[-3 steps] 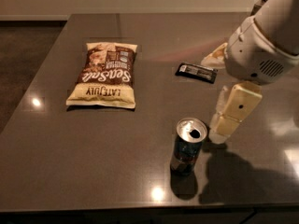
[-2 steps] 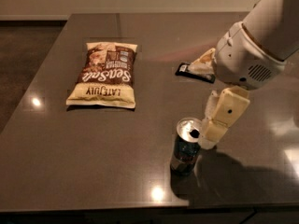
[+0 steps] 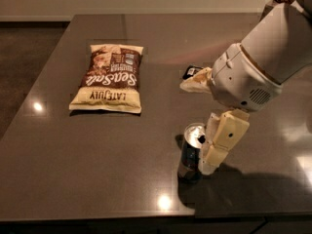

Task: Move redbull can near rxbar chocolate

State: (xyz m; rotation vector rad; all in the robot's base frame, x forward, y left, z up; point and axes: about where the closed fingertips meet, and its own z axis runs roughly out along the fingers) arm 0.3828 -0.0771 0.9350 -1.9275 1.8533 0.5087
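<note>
The redbull can stands upright near the table's front edge, its blue and silver side and shiny top showing. My gripper is open just right of the can and above it. The near finger hangs down against the can's right side. The far finger points left over the rxbar chocolate. Only a small black corner of the bar shows behind that finger; the rest is hidden. The can stands well in front of the bar.
A large cream-and-brown chip bag lies flat on the left part of the dark grey table. The table's front edge runs just below the can. My bulky white arm covers the right side.
My gripper has moved left and down toward the can; its near finger went from beside the can to right against it. The can and the bag have not moved.
</note>
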